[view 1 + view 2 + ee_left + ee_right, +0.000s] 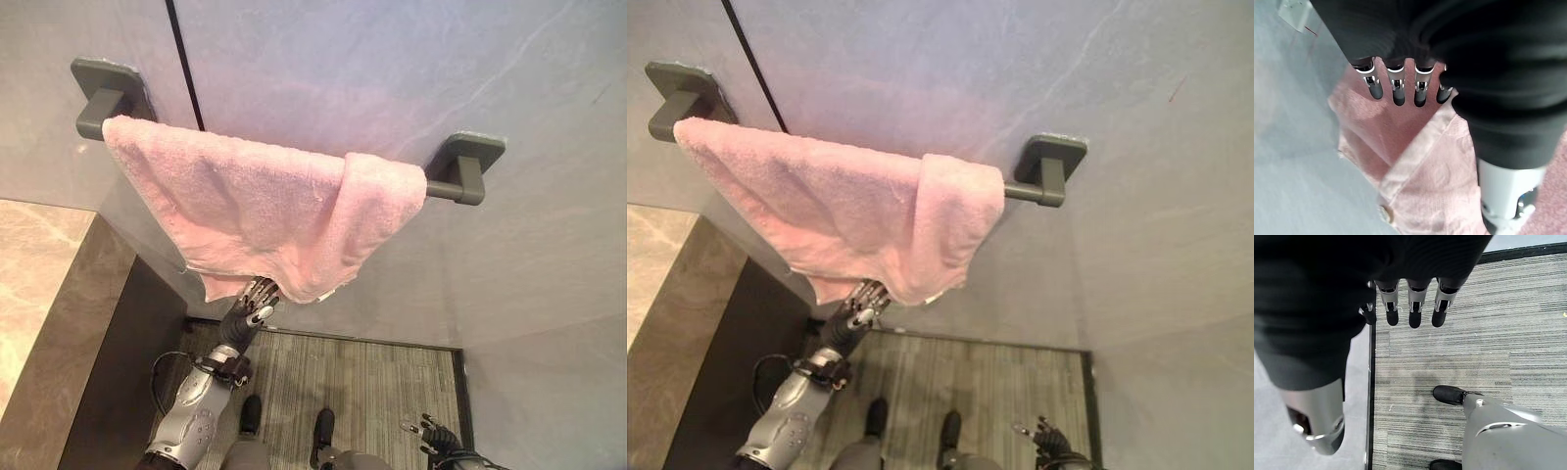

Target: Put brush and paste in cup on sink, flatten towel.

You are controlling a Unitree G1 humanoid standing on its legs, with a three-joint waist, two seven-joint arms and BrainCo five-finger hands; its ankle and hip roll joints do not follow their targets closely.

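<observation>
A towel (265, 211) hangs over a rail (446, 189) mounted on the wall (343, 69), bunched toward the rail's right end, where one part folds over another. The left hand (257, 299) reaches up beneath the towel's lower edge, its fingers (1398, 90) against the cloth. A bench (34, 284) lies at lower left. The right hand (431, 433) hangs low at the right, above the floor (392, 377).
</observation>
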